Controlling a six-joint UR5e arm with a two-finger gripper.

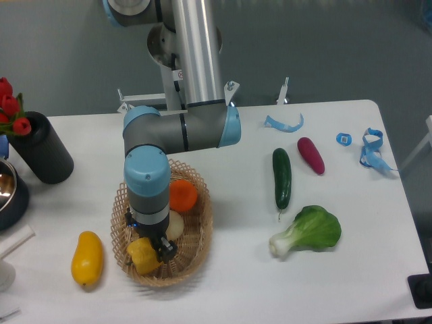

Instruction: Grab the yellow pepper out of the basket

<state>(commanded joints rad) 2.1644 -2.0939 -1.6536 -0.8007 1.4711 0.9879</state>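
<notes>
The yellow pepper (142, 255) is blocky and golden and lies in the front part of the oval wicker basket (196, 253). My gripper (150, 251) reaches straight down into the basket and sits over the pepper. One dark finger (166, 250) shows against the pepper's right side. The other finger is hidden behind the wrist and the pepper, so I cannot tell whether the jaws are closed on it. The pepper rests low in the basket.
An orange fruit (183, 196) and a pale round ball (175, 224) share the basket. A smooth yellow fruit (88, 258) lies to its left. A cucumber (281, 177), a purple vegetable (311, 155) and a bok choy (309, 231) lie to the right. A black cylinder (44, 148) stands at the left.
</notes>
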